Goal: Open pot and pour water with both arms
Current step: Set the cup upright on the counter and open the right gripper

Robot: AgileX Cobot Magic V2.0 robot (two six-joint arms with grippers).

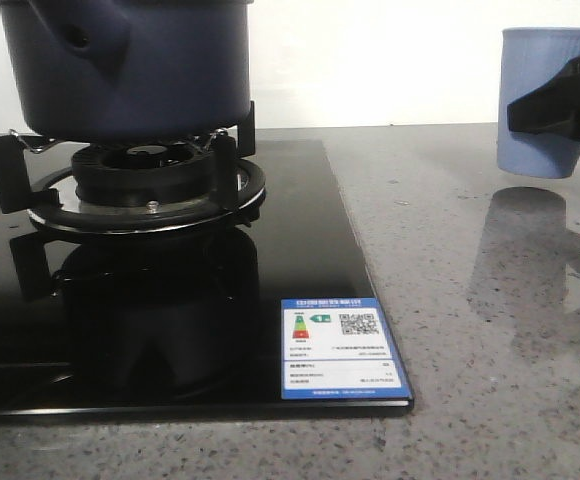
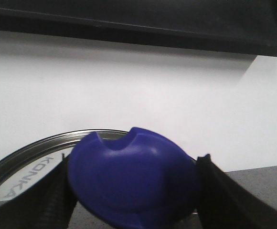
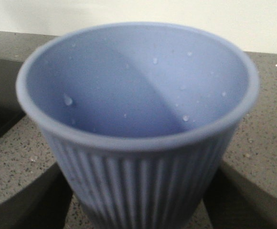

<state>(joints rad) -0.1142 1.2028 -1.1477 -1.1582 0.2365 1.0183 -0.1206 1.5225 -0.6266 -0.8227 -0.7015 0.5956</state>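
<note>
Front view shows the right gripper (image 1: 560, 100) raised off the speckled stone countertop (image 1: 490, 330), its black fingers (image 1: 555, 95) clamped on the sides of a pale blue ribbed cup (image 1: 550, 100) that hangs clear above its own reflection; the arm behind is cut off by the frame edge. From the right wrist view, the cup (image 3: 138, 119) sits upright between the two dark jaws, its open mouth facing the camera, with a few water droplets clinging to the inner wall; the fingertips themselves are blurred and mostly hidden under the cup's ribbed side. In the left wrist view, the left gripper (image 2: 133, 191) has its jaws closed against either side of a deep blue knob (image 2: 133, 181), and behind the knob the steel rim of a glass lid (image 2: 33, 152) curves away, its far part out of frame and its lettering only partly readable. The pot (image 1: 120, 65) rests on the black burner grate (image 1: 135, 170) of a glossy black gas hob (image 1: 170, 330), well apart from the right jaws; its top is cut off, so neither the lid nor the left arm appears in the front view.
</note>
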